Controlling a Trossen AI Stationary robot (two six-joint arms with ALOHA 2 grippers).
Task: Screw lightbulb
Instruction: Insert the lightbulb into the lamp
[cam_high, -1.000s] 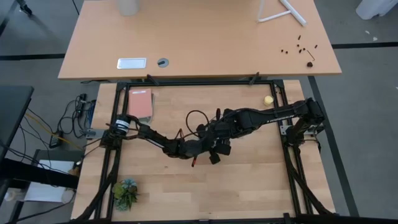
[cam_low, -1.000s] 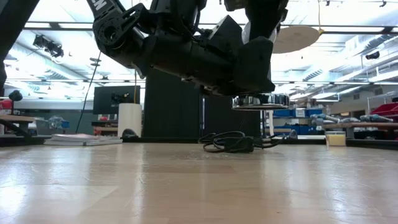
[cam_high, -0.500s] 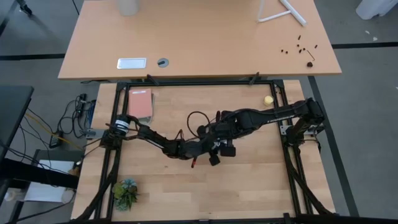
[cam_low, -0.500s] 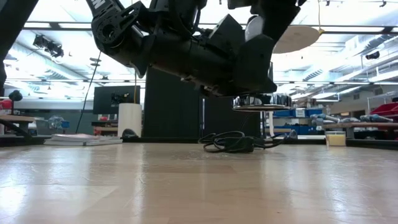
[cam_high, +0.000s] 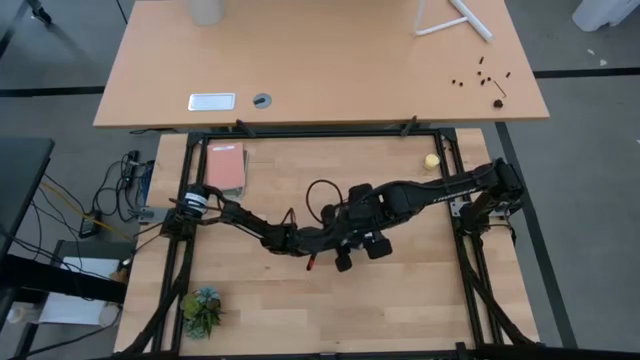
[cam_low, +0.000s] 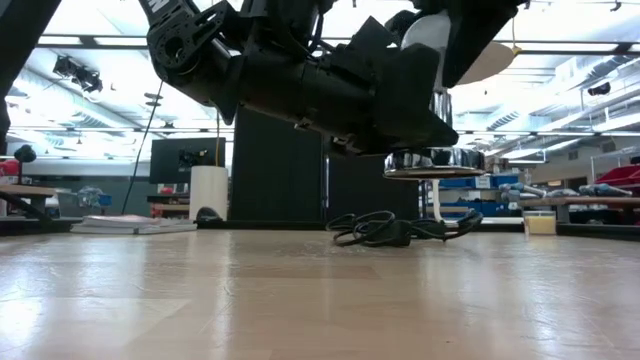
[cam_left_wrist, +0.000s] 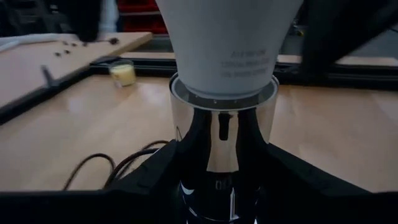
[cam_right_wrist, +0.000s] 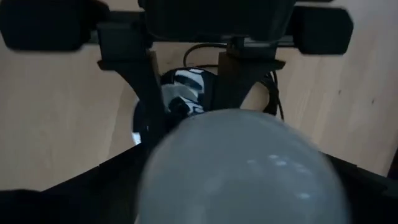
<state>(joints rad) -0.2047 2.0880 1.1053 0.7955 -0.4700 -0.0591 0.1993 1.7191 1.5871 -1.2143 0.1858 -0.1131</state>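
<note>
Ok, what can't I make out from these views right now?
- Lightbulb thread depth: left wrist view, hidden inside the silver socket.
- Right gripper fingertips: right wrist view, the blurred bulb globe fills the foreground.
- Left gripper hold on the socket: high view, buried under both arms.
- Bulb top: low view, covered by the arms.

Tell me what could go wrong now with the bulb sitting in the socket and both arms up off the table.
1. The left gripper holds the silver socket in mid-air; slipping would drop the lightbulb.
2. The right gripper stands open around the globe, so the bulb may be only partly threaded.
3. The black cord trails on the table and could snag.
</note>
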